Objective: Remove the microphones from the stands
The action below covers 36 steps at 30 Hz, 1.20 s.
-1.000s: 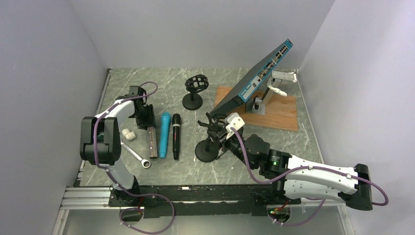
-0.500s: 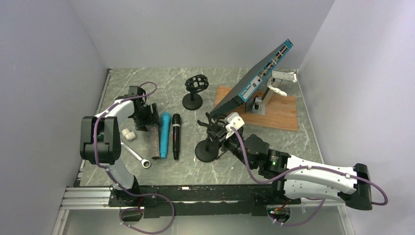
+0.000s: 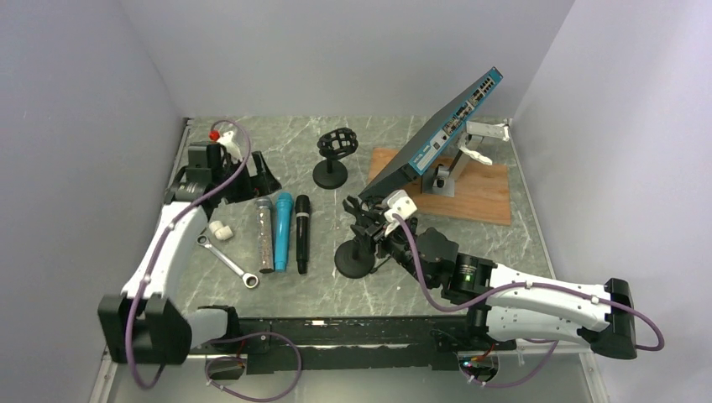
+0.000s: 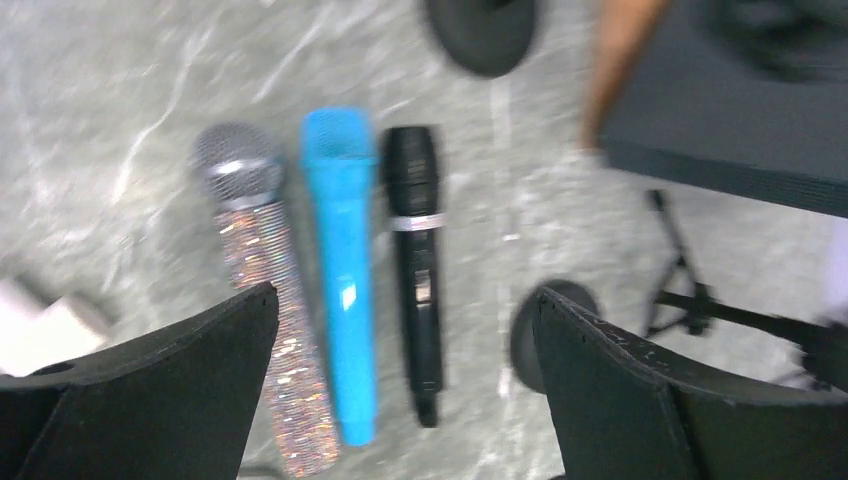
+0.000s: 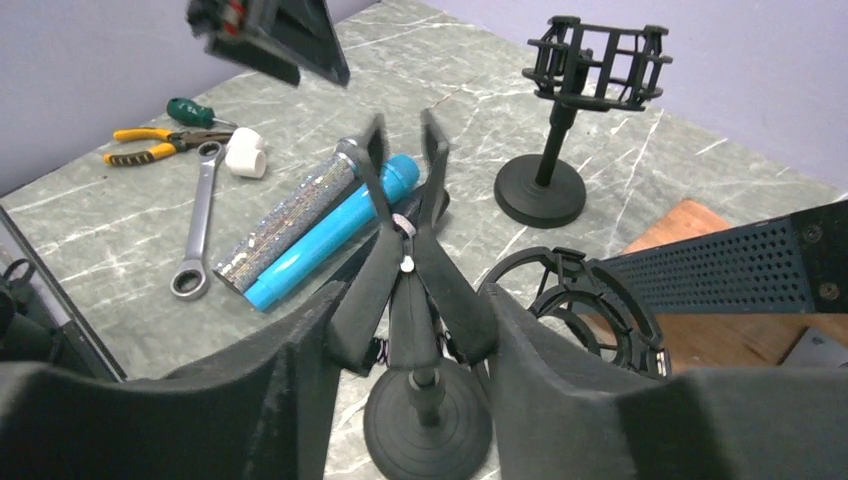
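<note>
Three microphones lie side by side on the table: a glittery silver one point(image 3: 264, 239) point(image 4: 265, 300), a blue one point(image 3: 282, 231) point(image 4: 340, 260) and a black one point(image 3: 301, 233) point(image 4: 418, 270). My left gripper point(image 3: 252, 172) point(image 4: 403, 295) hangs open above them with nothing in it. The near stand point(image 3: 353, 260) point(image 5: 428, 420) carries a bare spring clip point(image 5: 405, 200) with no microphone in it. My right gripper point(image 3: 367, 227) point(image 5: 412, 295) straddles that clip, its fingers lying against both levers.
A second stand with a shock mount point(image 3: 332, 155) point(image 5: 560, 150) stands farther back. A tilted network switch point(image 3: 437, 138) leans over a wooden board point(image 3: 479, 197) at the right. A wrench point(image 3: 227, 260), white pieces point(image 3: 220, 230), pliers point(image 5: 150, 145) and a screwdriver point(image 5: 195, 110) lie at the left.
My left gripper let go of the glittery microphone, opened wide and rose toward the back left. My right gripper's jaws widened a little around the clip.
</note>
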{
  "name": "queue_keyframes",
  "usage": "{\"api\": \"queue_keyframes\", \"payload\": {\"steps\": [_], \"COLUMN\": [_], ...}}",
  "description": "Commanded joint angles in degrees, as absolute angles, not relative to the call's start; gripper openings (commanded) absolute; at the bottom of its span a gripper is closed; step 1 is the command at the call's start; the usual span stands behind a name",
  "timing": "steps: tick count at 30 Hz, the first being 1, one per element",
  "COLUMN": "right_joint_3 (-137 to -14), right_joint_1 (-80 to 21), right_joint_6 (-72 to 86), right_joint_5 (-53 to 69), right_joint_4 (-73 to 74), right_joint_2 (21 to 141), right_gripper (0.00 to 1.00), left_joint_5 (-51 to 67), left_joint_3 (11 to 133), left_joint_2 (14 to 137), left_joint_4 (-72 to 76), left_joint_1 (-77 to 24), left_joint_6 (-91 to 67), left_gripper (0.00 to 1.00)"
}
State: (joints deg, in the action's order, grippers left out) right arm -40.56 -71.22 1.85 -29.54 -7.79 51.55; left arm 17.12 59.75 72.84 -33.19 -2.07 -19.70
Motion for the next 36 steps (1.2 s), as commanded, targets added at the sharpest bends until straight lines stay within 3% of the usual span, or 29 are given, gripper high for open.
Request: {"api": "queue_keyframes", "payload": {"steps": [1, 4, 9, 17, 27, 32, 36], "right_joint_3": [-43.12, -44.03, -44.58, -41.88, -38.6, -38.28, -38.28], "right_joint_1": [-71.25, -71.27, -71.28, -71.3, -71.27, -71.33, -71.3], "right_joint_6": [3.54, 3.75, 5.42, 8.2, 12.64, 13.46, 13.86], "right_joint_5": [-29.65, -30.07, -30.53, -30.72, -33.98, -34.03, -34.35], "right_joint_4": [-4.79, -4.21, -3.18, 0.9, 7.43, 9.05, 10.16], "right_joint_2": [51.91, 52.13, 49.41, 37.28, 27.57, 26.83, 26.79], "right_gripper": [0.6, 0.82, 0.9, 0.93, 0.94, 0.94, 0.94], "left_joint_5": [32.72, 42.26, 48.47, 36.48, 33.76, 32.86, 31.26], "left_joint_3": [61.01, 62.47, 64.08, 58.72, 52.9, 51.6, 50.58], "left_joint_2": [62.65, 59.59, 60.4, 60.69, 63.94, 65.1, 65.51], "left_joint_4": [-24.27, -17.35, -8.88, 2.51, 10.59, 11.53, 10.03], "left_joint_1": [-4.26, -7.12, -15.47, -25.61, -32.57, -33.8, -34.17], "left_joint_6": [-23.66, -27.47, -35.85, -49.34, -54.57, -55.12, -54.43], "left_gripper": [0.99, 0.99, 0.99, 0.99, 0.99, 0.87, 0.7]}}
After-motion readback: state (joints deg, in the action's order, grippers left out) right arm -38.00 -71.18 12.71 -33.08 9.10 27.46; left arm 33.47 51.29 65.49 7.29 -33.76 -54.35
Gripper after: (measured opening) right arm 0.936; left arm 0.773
